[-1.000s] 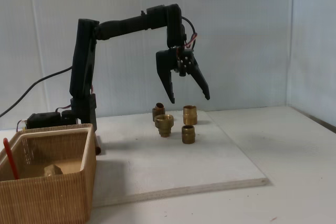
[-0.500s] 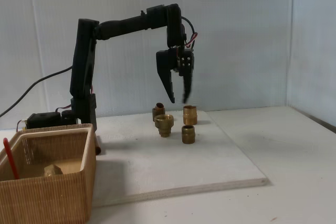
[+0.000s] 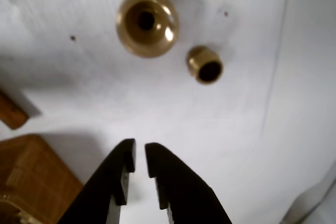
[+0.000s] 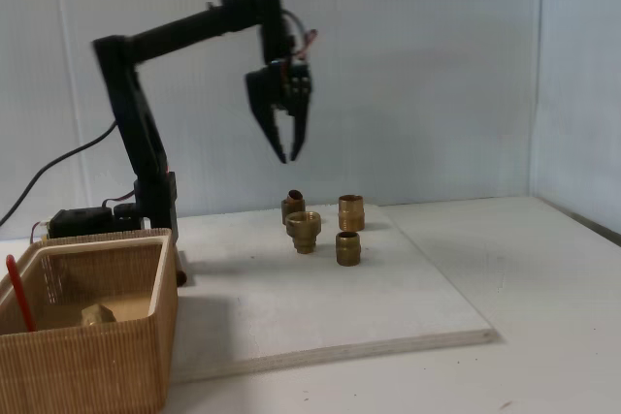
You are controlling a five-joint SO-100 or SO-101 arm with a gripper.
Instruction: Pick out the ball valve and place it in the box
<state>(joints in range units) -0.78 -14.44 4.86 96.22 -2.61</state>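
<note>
- Gripper (image 4: 290,155) hangs high over the white board (image 4: 320,307) w/ nothing held; jaws nearly pressed together, just a thin slit btwn them in wrist view (image 3: 140,162).
- Ball valve (image 4: 19,295): red lever leans on the inner wall of the box (image 4: 97,366), brass body on its floor, at the worktop's front-left corner in fixed view. Looks like placement is done.
- Brass fittings (image 4: 303,231) stand clustered near the board's back edge; none has a handle, so leave them.
- Step in hand, my read: retreat to rest. Do it well by keeping height, swinging clear of the fittings & box rim, jaws kept narrow so nothing gets clipped.
</note>
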